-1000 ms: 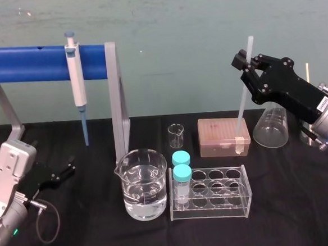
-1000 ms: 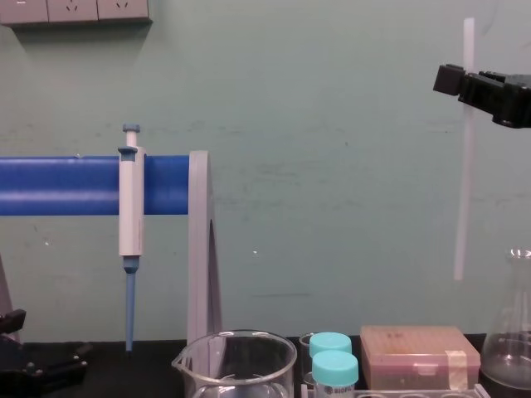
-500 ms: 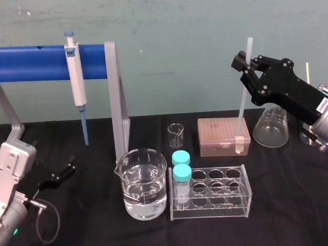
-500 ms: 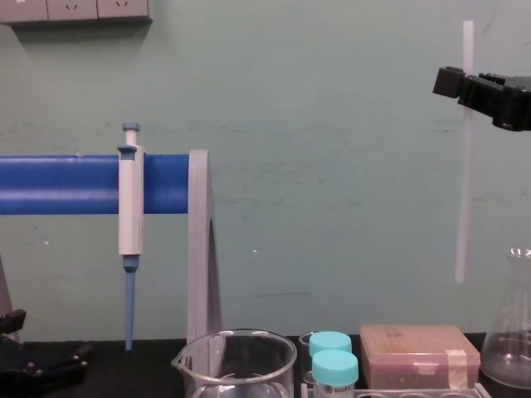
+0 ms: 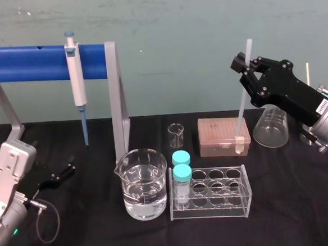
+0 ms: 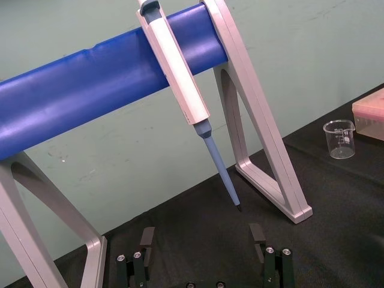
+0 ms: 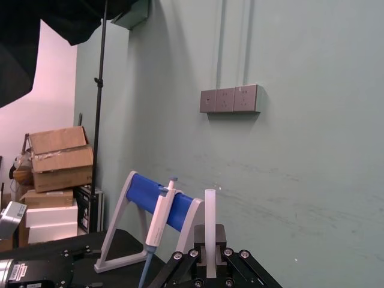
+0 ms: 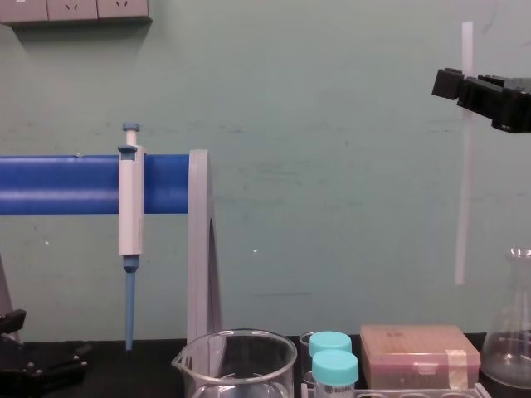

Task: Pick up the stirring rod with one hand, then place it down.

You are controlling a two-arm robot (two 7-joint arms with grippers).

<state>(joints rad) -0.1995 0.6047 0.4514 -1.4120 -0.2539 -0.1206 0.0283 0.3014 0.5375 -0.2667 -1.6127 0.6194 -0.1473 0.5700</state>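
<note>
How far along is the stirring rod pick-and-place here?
Done: the pick-up. The right gripper is shut on the stirring rod and holds it upright in the air, its lower end hanging clear above the tip box in the chest view. In hand: the rod held aloft. Left: lowering it and letting go; it is not yet on the black table. The left gripper rests open at the left.

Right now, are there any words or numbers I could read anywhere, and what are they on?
No text reads clearly.
White sticker just behind the right pincer, which grips the rod: too small.
Label on the front blue-capped tube: cut off, blurred.
Marks on the small beaker: too small.
The left pincer, open and parked at the left, carries a white sticker too: too small.
</note>
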